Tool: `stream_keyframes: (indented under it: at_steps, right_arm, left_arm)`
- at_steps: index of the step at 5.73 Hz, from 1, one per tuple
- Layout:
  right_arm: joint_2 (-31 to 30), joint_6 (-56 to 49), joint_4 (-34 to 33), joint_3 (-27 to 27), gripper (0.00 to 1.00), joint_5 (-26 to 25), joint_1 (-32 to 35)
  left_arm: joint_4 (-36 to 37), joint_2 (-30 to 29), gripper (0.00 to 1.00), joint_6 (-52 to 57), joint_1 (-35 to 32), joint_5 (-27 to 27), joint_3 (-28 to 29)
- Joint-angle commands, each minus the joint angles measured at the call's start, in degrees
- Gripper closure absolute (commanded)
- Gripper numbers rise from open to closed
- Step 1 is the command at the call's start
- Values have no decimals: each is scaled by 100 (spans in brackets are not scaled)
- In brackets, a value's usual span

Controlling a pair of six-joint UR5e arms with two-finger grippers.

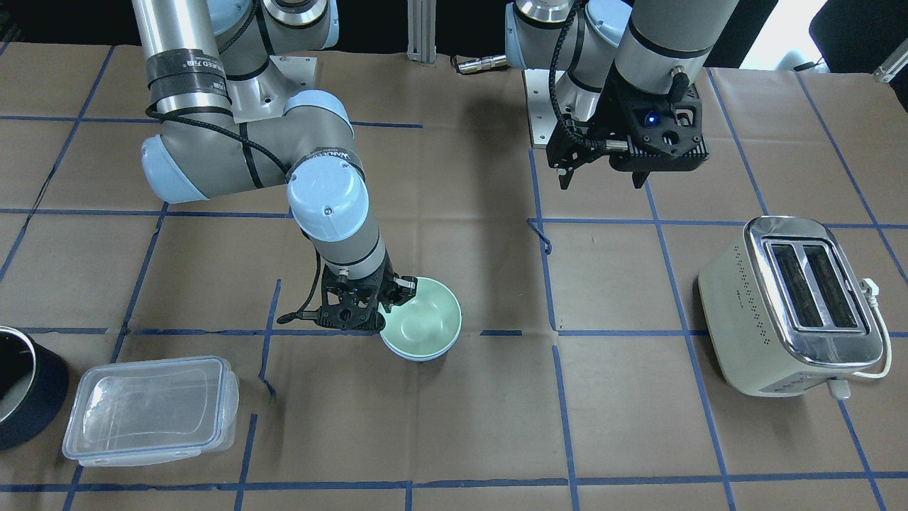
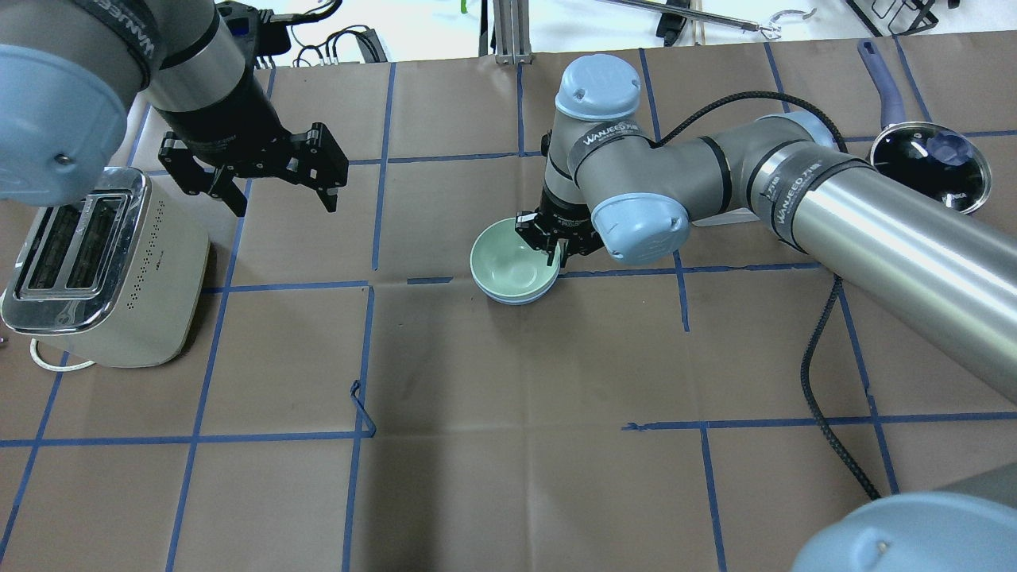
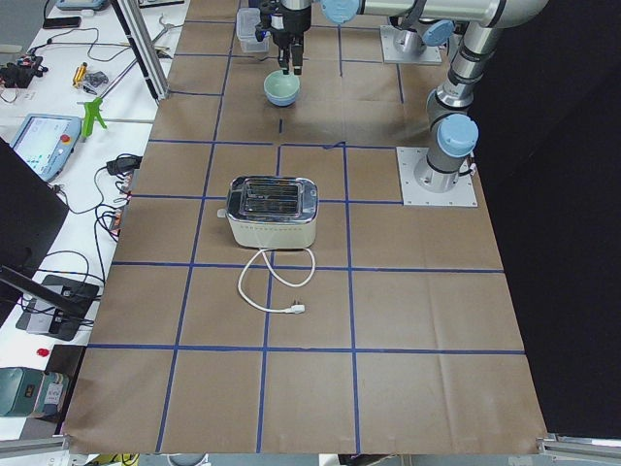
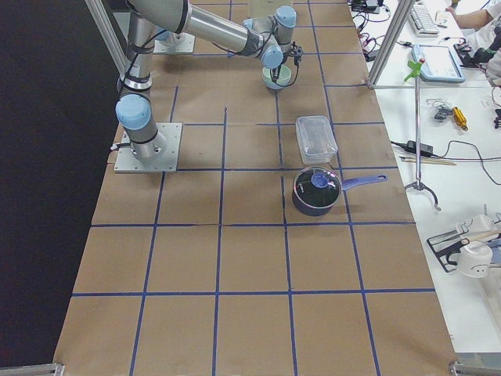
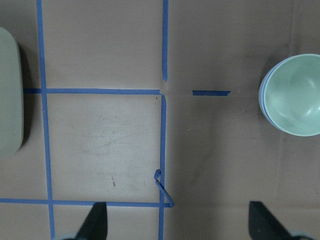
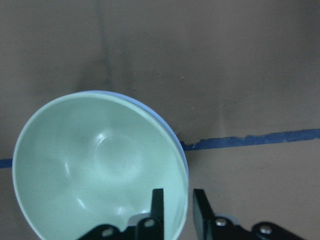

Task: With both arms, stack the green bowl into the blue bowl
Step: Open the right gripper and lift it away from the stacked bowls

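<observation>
The green bowl (image 1: 424, 319) sits nested inside the blue bowl (image 1: 418, 355) near the table's middle; only a thin rim of the blue bowl shows under it (image 2: 512, 300). My right gripper (image 1: 390, 301) stands at the green bowl's rim. In the right wrist view (image 6: 178, 200) one finger is inside the bowl (image 6: 100, 165) and one is outside the blue rim (image 6: 170, 131), with small gaps, so it is slightly open. My left gripper (image 2: 284, 208) hangs open and empty above the table, well away; the left wrist view shows the bowls (image 5: 295, 95) at its right edge.
A cream toaster (image 1: 794, 305) stands below the left gripper's side. A clear lidded plastic container (image 1: 149, 408) and a dark navy pot (image 1: 21, 387) are on the right arm's side. A loose curl of blue tape (image 2: 361, 405) lies on the brown paper.
</observation>
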Motion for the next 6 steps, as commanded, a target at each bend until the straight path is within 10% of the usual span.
stream_keyframes:
  at_steps: [1, 6]
  right_arm:
    - [-185, -20, 291, -340, 0, 9, -102]
    - [-1933, -1511, 3797, -1098, 0, -576, -1067]
  left_arm:
    - [9, 0, 2, 6, 1, 2, 0]
    - [9, -9, 2, 6, 9, -15, 0]
